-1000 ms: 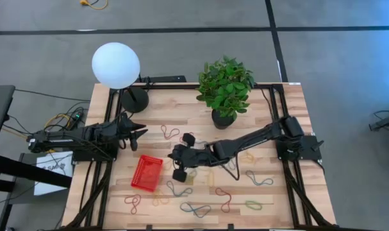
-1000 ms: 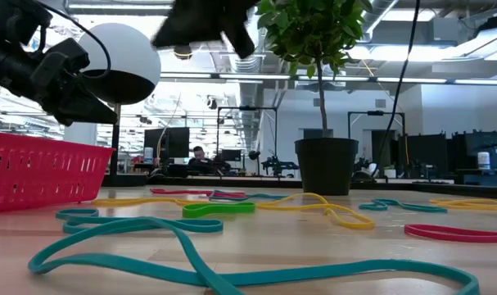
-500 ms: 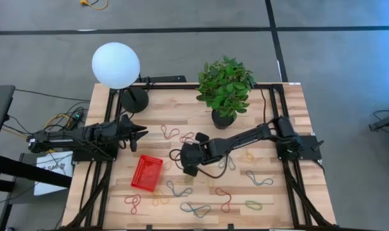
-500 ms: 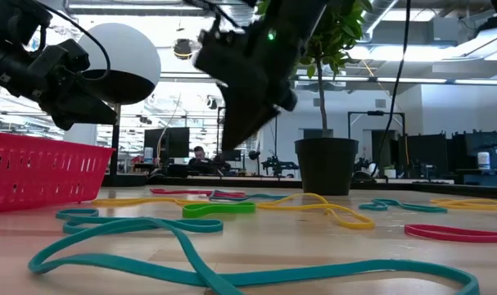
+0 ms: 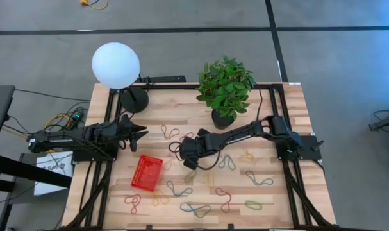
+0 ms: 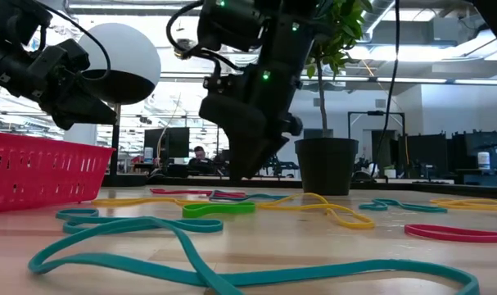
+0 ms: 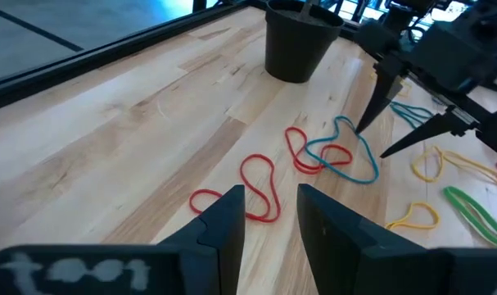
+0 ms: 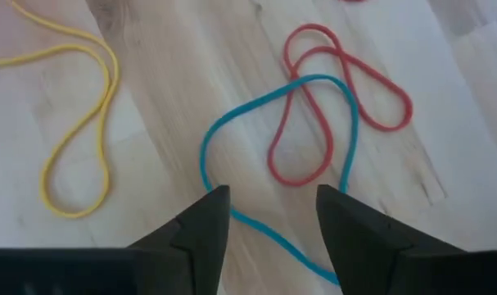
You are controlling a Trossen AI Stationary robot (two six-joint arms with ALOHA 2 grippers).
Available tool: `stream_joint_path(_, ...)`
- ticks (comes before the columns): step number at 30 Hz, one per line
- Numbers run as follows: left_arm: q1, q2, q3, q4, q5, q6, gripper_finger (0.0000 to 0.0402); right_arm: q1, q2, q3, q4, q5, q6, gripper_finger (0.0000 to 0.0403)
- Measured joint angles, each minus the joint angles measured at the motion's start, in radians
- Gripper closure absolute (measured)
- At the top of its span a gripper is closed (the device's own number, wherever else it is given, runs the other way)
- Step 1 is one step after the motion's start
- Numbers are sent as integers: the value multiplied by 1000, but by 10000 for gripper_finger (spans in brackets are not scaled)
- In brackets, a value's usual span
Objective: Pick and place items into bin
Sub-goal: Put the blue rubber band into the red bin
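Wooden slatted surface, strewn with thin rubber loops. Over the past second, swings away from the small red mesh-sided plastic bin and drops low toward the back of the surface: right end effector, fingers partly open, holding nothing. Hangs now directly above a blue-green twisted rubber loop crossed over a red figure-eight rubber loop, just short of touching. Suggests a fresh pick lining up, probably the blue-green one. Waits near the surface's left edge, beyond the bin: left end effector, fingers narrowly parted, empty. Shows no loop inside the bin from above. Offers no readable writing; blurs out on the left wrist's label.
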Motion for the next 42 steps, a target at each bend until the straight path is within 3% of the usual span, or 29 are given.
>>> stream_joint_path(4,0,0,0,-1,0,-1,298,0,23,3,33,-50,15,230)
stream_joint_path(16,0,4,-1,-4,0,0,298,-7,72,3,92,-64,15,260)
stream_joint_path(19,0,5,-1,-3,0,0,298,-12,73,3,96,-83,14,291)
stream_joint_path(25,0,5,-1,-3,0,0,298,-10,75,0,140,-130,-37,392)
stream_joint_path(33,0,5,-1,-3,0,0,298,41,40,36,356,-138,-101,399)
stream_joint_path(42,0,5,-1,-2,-2,0,298,116,27,256,535,-137,-334,402)
